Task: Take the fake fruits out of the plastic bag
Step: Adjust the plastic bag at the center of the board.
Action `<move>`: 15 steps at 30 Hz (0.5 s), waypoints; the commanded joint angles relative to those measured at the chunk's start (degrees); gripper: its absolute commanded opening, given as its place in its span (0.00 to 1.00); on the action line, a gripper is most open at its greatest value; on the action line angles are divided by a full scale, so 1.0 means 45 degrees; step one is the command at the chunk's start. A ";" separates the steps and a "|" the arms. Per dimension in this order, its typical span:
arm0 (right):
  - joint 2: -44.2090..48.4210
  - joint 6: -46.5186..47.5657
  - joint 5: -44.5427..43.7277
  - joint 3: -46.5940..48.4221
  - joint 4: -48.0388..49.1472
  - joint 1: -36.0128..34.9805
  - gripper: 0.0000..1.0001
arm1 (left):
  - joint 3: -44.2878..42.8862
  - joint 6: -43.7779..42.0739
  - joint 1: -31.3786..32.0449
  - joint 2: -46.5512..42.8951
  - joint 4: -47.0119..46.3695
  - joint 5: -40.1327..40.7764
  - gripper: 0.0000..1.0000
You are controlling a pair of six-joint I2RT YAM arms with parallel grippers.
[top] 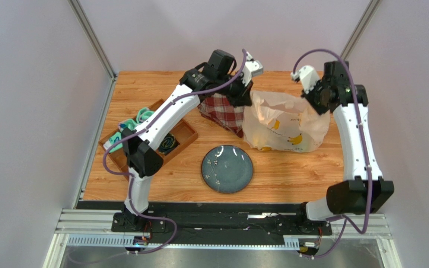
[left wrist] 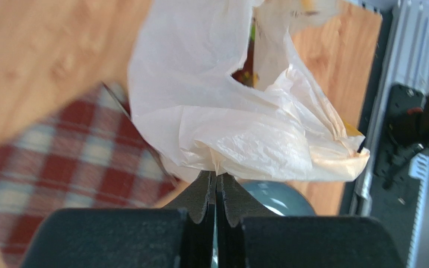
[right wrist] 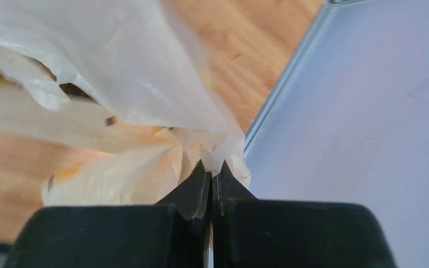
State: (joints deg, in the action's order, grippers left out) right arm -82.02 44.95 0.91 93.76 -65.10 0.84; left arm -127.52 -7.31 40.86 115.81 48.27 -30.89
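Plate (top: 227, 168) lies near; at its 1 o'clock the bag (top: 286, 125) rests, fruits (left wrist: 247, 73) inside. Left gripper (left wrist: 217, 177) and right gripper (right wrist: 211, 167) each clamp its rim. Pulling apart could tear the film, or fruits roll away.

The left arm (top: 161, 120) stretches far forward, its wrist angled rightward. The right arm (top: 355, 139) reaches forward with its wrist turned leftward. The left gripper (left wrist: 217, 177) and right gripper (right wrist: 213, 170) have their jaws pressed together (each pinches a fold of the plastic bag (top: 284, 123)).
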 commanded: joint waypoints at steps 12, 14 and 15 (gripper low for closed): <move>0.4508 -0.1574 0.1887 -0.1204 0.5015 0.1942 0.00 | -0.2037 0.0470 -0.0292 -0.0792 -0.3075 -0.2991 0.00; 0.6638 -0.1008 0.1500 -0.3519 0.4413 0.1942 0.00 | -0.0184 0.0744 -0.0175 -0.1358 -0.2023 -0.3659 0.00; 0.7379 -0.0888 0.1014 -0.4574 0.4157 0.1961 0.00 | 0.0732 0.0842 -0.0097 -0.1844 -0.1919 -0.3797 0.00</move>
State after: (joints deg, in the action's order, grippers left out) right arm -59.72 35.90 6.20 88.31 -43.88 9.63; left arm -135.50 -6.61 39.03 115.37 35.11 -39.72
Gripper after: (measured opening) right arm 0.010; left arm 0.007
